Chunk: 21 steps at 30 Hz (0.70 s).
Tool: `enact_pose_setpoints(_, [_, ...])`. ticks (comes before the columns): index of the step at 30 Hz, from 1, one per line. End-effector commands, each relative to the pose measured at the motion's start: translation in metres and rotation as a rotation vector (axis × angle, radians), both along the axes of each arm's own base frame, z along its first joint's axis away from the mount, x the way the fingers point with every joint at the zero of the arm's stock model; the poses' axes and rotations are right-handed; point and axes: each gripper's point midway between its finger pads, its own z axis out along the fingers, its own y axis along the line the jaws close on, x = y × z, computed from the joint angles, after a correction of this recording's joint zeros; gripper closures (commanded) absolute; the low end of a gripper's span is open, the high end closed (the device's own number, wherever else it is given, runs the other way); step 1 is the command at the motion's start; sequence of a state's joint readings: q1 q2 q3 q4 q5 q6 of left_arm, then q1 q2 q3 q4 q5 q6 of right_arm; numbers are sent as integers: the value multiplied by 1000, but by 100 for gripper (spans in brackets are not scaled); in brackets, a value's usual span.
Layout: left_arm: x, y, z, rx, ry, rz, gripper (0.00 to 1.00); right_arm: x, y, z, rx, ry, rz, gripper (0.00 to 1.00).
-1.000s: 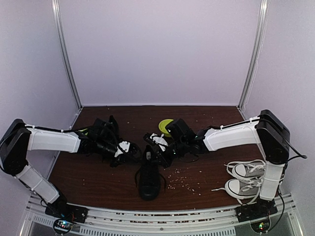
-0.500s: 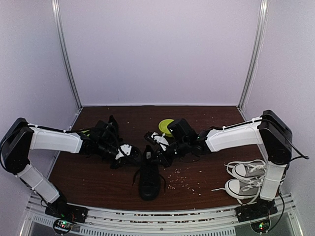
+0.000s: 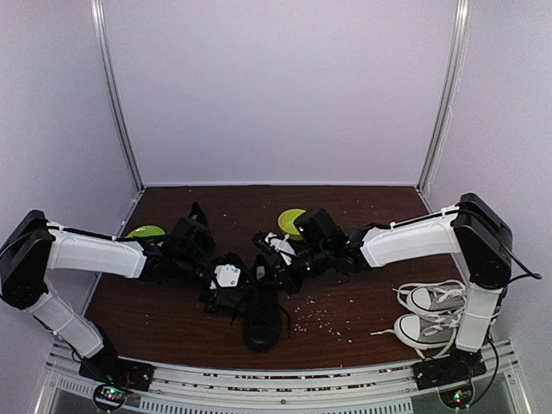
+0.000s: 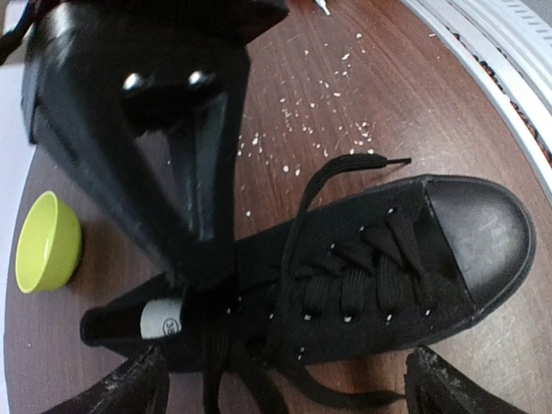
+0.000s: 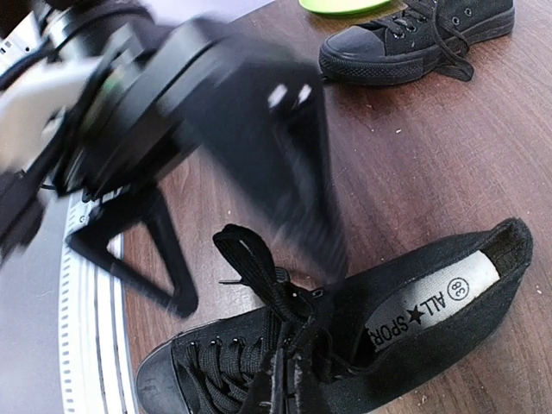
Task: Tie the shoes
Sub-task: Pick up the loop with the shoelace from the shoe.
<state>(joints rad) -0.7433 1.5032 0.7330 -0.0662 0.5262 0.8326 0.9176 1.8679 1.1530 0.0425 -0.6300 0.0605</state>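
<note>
One black shoe (image 3: 261, 317) lies mid-table with its toe toward the arms; its laces (image 4: 345, 285) are loose and one end trails over the wood (image 4: 345, 164). My left gripper (image 3: 229, 286) hovers over the shoe's left side, open, with fingertips (image 4: 129, 388) wide apart on either side of the upper. My right gripper (image 5: 297, 388) sits shut on a black lace loop (image 5: 259, 259) above the tongue. The second black shoe (image 3: 195, 226) lies at the back left, also seen in the right wrist view as a black shoe (image 5: 414, 39).
A pair of grey-and-white sneakers (image 3: 431, 315) sits at the right near the right arm's base. A green bowl (image 3: 291, 221) stands behind the right gripper, another green bowl (image 3: 147, 231) behind the left arm. Crumbs (image 3: 319, 317) dot the wood.
My left gripper has opened and slid right and nearer, onto the centre shoe. The right gripper has stayed shut in place.
</note>
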Motion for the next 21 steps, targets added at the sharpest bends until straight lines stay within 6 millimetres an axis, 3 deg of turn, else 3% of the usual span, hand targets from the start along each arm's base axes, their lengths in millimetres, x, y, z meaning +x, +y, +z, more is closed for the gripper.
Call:
enact_pose_setpoints(1, [12,-21,17,-43,-164,4,3,1,1,11,37,-5,0,100])
enact_pose_setpoints(6, [33,-28,5,11,-205,53,15,1,1,11,37,-3,3,100])
enact_pose_setpoints(11, [30,-36,0,9,-179,28,29,2,0,10,38,1,0,100])
enact_pose_setpoints(15, [32,-42,3,-10,-158,47,46,2,1,11,41,3,3,100])
enact_pose_setpoints(19, [27,-43,10,-35,-134,38,49,2,0,11,38,2,4,100])
enact_pose_setpoints(21, [27,-44,11,-40,-134,40,58,2,0,11,38,2,4,100])
